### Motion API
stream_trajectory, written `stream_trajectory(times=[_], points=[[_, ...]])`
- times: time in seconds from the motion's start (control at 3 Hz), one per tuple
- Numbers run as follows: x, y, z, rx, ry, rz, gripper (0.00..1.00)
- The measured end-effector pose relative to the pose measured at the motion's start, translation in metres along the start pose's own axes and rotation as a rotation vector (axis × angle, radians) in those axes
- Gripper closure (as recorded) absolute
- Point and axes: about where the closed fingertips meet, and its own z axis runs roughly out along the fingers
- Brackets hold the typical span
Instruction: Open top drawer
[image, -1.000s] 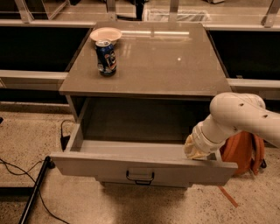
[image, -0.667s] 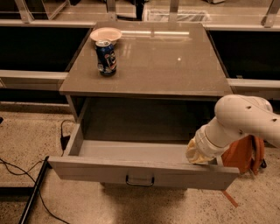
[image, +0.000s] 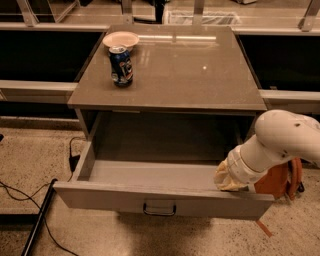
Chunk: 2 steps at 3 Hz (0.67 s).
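Note:
The top drawer (image: 150, 175) is pulled far out of the grey cabinet. Its plain grey box interior shows and looks empty. Its flat front (image: 110, 200) carries a small dark loop handle (image: 159, 208) at the lower middle. My white arm (image: 280, 142) comes in from the right. My gripper (image: 227, 181) sits at the drawer's right front corner, just behind the front panel, wrapped in a pale cover. The two narrower drawers are out of view.
A blue can (image: 121, 65) and a pale bowl (image: 120, 39) stand on the cabinet top (image: 190, 70) at the back left. An orange object (image: 280, 180) sits behind my arm on the right. Black cables (image: 30, 210) lie on the floor at the left.
The drawer has slid further out toward the camera. My gripper and arm have moved with it, toward the front.

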Motion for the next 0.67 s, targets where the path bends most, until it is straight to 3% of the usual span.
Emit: stream_trajectory(times=[0.67], points=[[-0.026, -0.025, 0.017, -0.065, -0.016, 0.044, 1.0]])
